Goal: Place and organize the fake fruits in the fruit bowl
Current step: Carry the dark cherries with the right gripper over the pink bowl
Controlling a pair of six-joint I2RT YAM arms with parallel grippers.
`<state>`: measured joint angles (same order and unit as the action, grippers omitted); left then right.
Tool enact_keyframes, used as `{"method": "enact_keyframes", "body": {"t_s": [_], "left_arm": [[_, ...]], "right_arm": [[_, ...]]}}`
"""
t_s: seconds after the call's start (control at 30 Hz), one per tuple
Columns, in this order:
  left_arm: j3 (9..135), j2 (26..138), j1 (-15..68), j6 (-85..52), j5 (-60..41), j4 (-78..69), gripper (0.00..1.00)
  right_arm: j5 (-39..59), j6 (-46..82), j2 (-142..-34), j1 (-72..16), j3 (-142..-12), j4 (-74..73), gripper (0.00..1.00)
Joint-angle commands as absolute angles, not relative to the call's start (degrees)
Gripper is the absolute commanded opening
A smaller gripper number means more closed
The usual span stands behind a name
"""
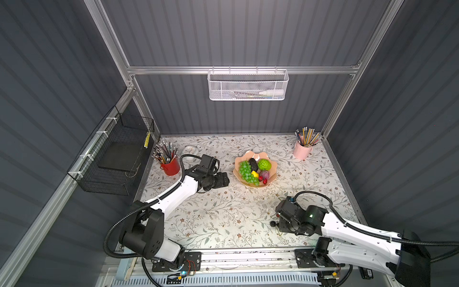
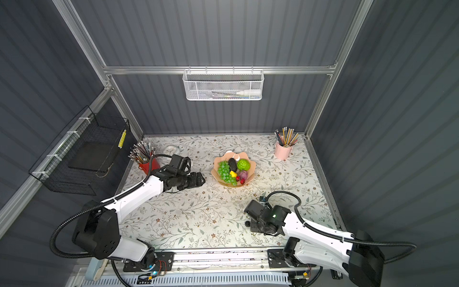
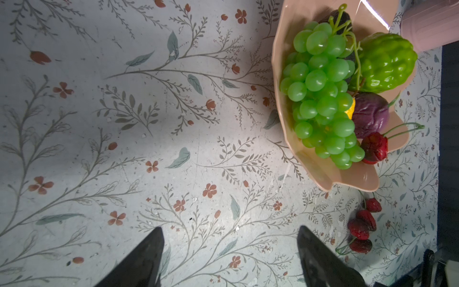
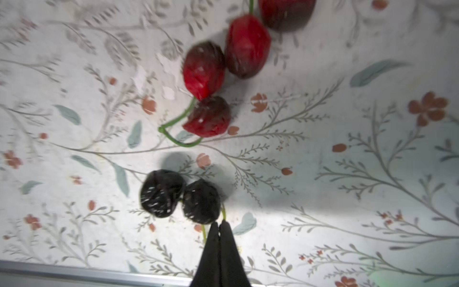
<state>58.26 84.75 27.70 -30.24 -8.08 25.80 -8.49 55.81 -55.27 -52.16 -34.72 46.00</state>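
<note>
Right gripper (image 4: 219,223): mine is clenched tight, its tips pinched together on the green stem of the dark cherries (image 4: 178,196).
Dark cherries: a pair near the front edge of the floral table (image 1: 211,218), well apart from the fruit bowl (image 1: 238,169). I cannot tell whether they touch the table.
Left gripper (image 3: 229,228): my jaws stand wide apart with nothing between them, over bare table beside the bowl.
Fruit bowl: mid-table, toward the back.
In the bowl: green grape bunch (image 1: 246,171), black avocado (image 1: 253,164), bumpy lime-green ball (image 1: 264,164), purple round fruit (image 1: 264,174), yellow lemon (image 1: 254,174), stemmed red cherry (image 3: 375,149) at the rim.
Loose red cherries (image 4: 223,74): on the table outside the bowl, just beyond the dark pair.
</note>
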Motion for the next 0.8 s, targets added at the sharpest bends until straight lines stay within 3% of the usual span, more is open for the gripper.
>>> {"method": "enact_keyframes", "body": {"t_s": [0.0, 0.13, 0.2, 0.23, 0.4, 0.57, 0.77], "left_arm": [[59.8, 84.8, 27.7, -29.9, -7.8, 26.8, 0.84], [59.8, 83.9, 27.7, -29.9, -7.7, 27.1, 0.84], [59.4, 83.2, 27.7, -30.0, -7.4, 27.1, 0.84], [59.3, 82.9, 27.7, -29.9, -7.3, 27.2, 0.84], [58.0, 82.4, 27.7, -30.0, -6.9, 27.0, 0.85], [57.9, 83.1, 27.7, -30.1, -7.2, 26.5, 0.85], [58.5, 83.7, 27.7, -30.0, -7.1, 27.0, 0.85]], "right_arm": [[-11.1, 50.4, -54.0, -49.1, -39.7, 51.4, 0.0], [-7.7, 46.5, -56.0, -45.7, -42.4, 51.6, 0.02], [-5.2, 47.4, -56.9, -45.7, -40.8, 50.6, 0.26], [-3.4, 48.2, -56.9, -45.7, -39.4, 49.4, 0.32], [0.5, 53.6, -55.3, -49.8, -31.7, 44.6, 0.52], [-1.6, 55.3, -59.6, -53.9, -30.1, 42.5, 0.61], [-2.0, 55.1, -63.8, -54.4, -28.6, 36.8, 0.61]]}}
